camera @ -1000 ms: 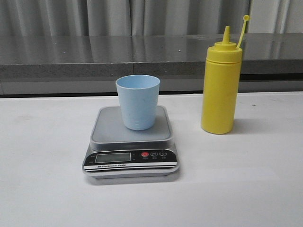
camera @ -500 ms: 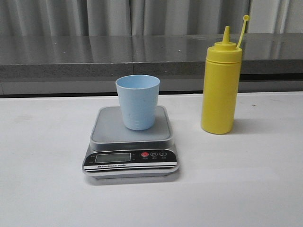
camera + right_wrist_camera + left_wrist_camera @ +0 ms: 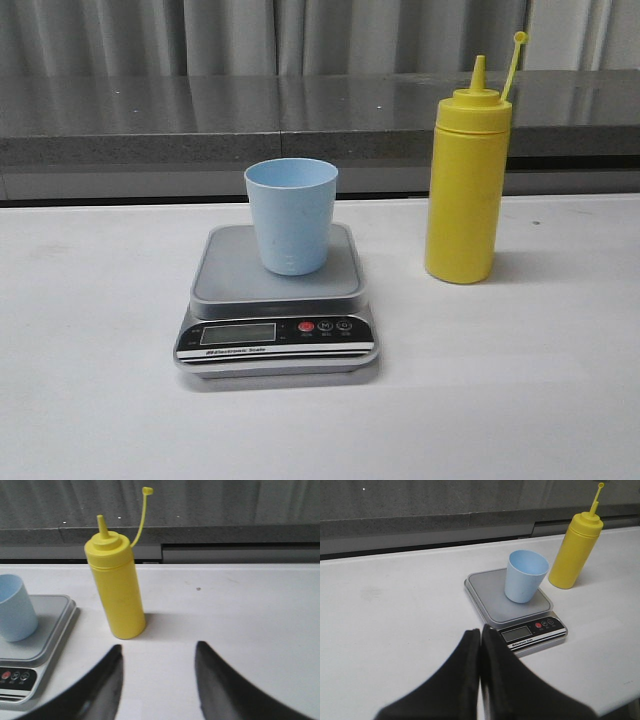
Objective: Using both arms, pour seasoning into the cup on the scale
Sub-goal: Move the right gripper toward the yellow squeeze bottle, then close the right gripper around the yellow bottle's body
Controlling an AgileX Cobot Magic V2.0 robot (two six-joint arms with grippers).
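The pale blue cup (image 3: 291, 215) stands upright on the grey platform of the scale (image 3: 230, 275) at the middle of the table. The yellow seasoning bottle (image 3: 466, 180) stands upright to the right of the scale, its cap hanging off on its tether. Neither arm shows in the front view. In the left wrist view my left gripper (image 3: 480, 630) is shut and empty, short of the scale (image 3: 492, 597), the cup (image 3: 524, 575) and the bottle (image 3: 574, 547). In the right wrist view my right gripper (image 3: 158, 650) is open and empty, short of the bottle (image 3: 116, 587); the cup (image 3: 15, 607) is at the edge.
A dark grey ledge (image 3: 200, 120) runs along the back of the white table (image 3: 520, 380), with grey curtains behind it. The scale's display (image 3: 237, 333) shows nothing readable.
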